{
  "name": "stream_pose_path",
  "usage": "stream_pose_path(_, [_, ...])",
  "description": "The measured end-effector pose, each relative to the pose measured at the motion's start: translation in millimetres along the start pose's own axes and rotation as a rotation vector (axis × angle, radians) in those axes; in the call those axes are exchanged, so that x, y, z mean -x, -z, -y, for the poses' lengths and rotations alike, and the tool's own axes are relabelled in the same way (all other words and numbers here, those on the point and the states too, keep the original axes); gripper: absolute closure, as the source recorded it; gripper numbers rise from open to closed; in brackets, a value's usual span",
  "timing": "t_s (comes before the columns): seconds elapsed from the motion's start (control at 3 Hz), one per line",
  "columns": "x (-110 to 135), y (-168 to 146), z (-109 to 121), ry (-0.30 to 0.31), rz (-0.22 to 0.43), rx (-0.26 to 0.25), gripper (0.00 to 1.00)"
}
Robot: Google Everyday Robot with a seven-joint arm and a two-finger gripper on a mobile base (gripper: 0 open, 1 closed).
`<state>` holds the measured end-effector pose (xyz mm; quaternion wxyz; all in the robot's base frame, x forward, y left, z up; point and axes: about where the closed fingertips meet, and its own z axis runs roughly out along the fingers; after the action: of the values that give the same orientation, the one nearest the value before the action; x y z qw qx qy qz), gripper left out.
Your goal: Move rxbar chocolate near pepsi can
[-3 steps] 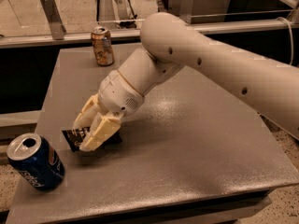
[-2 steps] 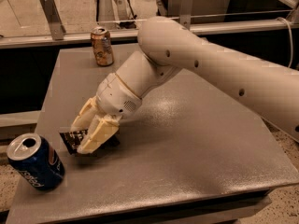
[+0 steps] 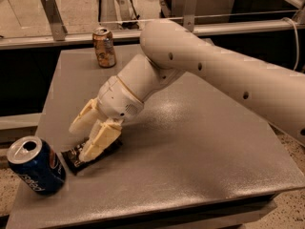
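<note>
my claw (image 3: 80,142) is down at the rxbar chocolate (image 3: 71,158) just beside the pepsi can (image 3: 35,168), opening to let it go

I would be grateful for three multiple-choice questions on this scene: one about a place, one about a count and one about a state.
1. Where is the end effector?
A. Low over the bar, next to the Pepsi can
B. At the far right corner
C. Raised high overhead

2. How many cans are on the table?
A. One
B. Three
C. Two

3. How is the Pepsi can placed?
A. Lying on its side
B. Standing, silver top up
C. Crushed flat

Answers:
1 A: the end effector is down on the black bar at the front left, close to the blue can.
2 C: only the Pepsi can and a brown can at the back are there.
3 B: its top rim faces upward.
</note>
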<state>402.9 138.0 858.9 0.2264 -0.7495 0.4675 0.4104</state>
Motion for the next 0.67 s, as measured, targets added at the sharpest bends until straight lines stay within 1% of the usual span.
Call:
stream_pose_path(0.33, [-0.2,0.2,0.2,-0.002,0.002,0.000,0.00])
stream_pose_path(0.67, [-0.7,2.8,0.6,-0.002,0.001,-0.005,0.00])
